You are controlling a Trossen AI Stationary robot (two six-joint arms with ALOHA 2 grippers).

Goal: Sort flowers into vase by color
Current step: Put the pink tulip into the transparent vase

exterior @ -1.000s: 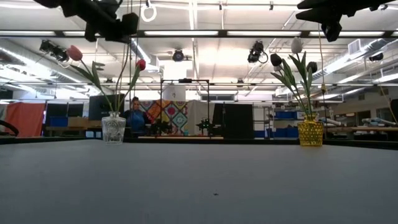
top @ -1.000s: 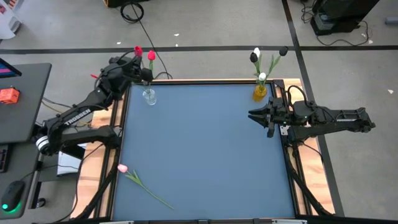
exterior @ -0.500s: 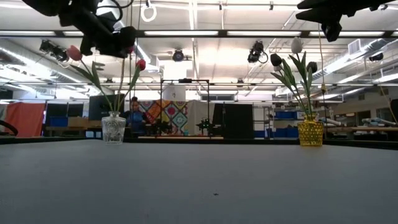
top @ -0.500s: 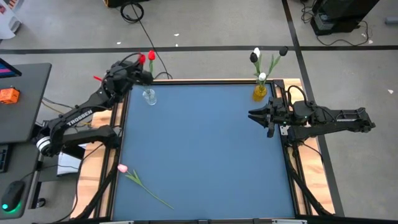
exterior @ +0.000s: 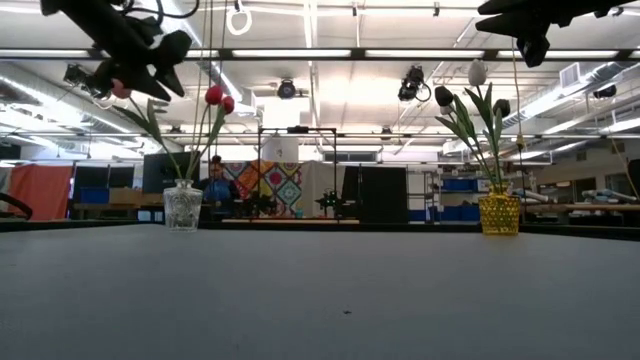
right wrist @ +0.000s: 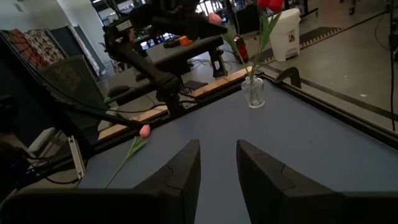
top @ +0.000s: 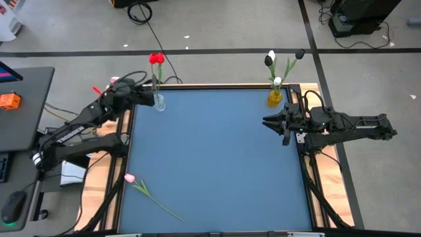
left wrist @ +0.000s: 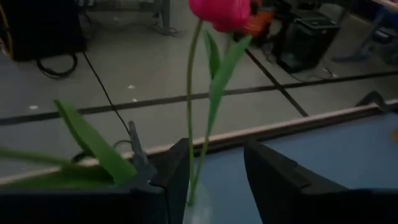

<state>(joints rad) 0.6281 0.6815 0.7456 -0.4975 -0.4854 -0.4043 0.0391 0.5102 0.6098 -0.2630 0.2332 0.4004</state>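
Note:
A clear glass vase (top: 158,102) at the table's far left corner holds red tulips (top: 156,59) and a pink one (exterior: 120,88). My left gripper (top: 146,99) stands open just left of it, with one red tulip's stem (left wrist: 190,143) rising between its fingers (left wrist: 217,186). The yellow vase (top: 275,97) at the far right corner holds white and black tulips (exterior: 478,72). My right gripper (top: 266,122) waits open near it. A pink tulip (top: 129,178) lies flat on the table near the near left corner. My left gripper stands with its open fingers on either side of the red tulip's stem (left wrist: 189,177), which runs close along one finger's (left wrist: 177,180) inner side. Whether that finger touches the stem, I cannot tell. The stem stands upright in the clear vase.
The blue mat (top: 217,158) lies bare between the two vases. Wooden table borders and black frame rails (top: 128,131) run along the left and right sides. In the low view a person (exterior: 215,185) sits far behind the table.
My left gripper has opened and let go of the red tulip, and sunk a little, tipping downward. The tulip now stands in the clear vase, its head swung over beside the other red head.

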